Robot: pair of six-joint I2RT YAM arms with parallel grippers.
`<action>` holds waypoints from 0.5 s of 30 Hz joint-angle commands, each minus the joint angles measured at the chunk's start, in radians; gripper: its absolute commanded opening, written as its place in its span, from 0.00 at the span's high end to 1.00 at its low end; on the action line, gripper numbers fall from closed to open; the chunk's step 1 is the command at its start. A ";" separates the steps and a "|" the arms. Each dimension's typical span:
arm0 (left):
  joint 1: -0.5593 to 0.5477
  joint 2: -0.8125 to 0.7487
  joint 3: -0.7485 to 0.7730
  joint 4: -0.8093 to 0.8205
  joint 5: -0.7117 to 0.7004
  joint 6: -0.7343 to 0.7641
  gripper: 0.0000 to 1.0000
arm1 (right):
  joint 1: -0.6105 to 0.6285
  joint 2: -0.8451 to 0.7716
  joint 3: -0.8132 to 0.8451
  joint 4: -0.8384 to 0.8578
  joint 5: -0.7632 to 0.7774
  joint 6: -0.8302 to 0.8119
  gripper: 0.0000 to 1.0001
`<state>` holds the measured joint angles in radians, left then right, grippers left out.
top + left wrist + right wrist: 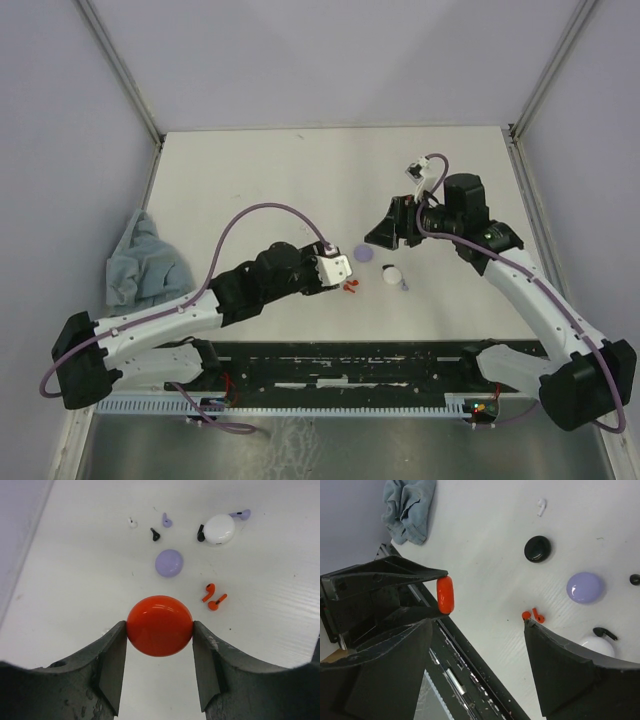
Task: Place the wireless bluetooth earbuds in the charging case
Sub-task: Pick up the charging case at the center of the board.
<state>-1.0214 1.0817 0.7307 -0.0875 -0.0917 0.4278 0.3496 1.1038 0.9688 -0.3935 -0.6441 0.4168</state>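
Left gripper point(159, 630) — jaws pinching a glossy red round plastic case point(159, 622) by its edges. Right gripper point(478, 625) — jaws spread wide. Lavender round case point(169, 562) lies at 12 o'clock of the red one; two red stemmed plastic earbuds point(215, 603) lie near it at 2 o'clock, loose on the white table point(75, 580).

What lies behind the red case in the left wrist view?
A lavender case sits right behind the red case, with two red earbuds off to one side. The patch of table beneath the red case is covered.
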 commanded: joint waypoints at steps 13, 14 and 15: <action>0.001 -0.067 0.042 0.078 0.131 0.493 0.71 | 0.225 0.139 0.118 0.109 -0.016 0.018 0.31; 0.001 -0.066 0.049 0.073 0.136 0.496 0.71 | 0.234 0.143 0.124 0.105 -0.007 0.009 0.32; 0.001 -0.068 0.054 0.068 0.143 0.498 0.70 | 0.242 0.149 0.126 0.103 0.005 0.002 0.33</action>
<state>-1.0214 1.0401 0.7235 -0.0521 0.0120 0.8448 0.5587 1.2430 1.0332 -0.3290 -0.6518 0.4500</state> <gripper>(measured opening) 0.580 0.689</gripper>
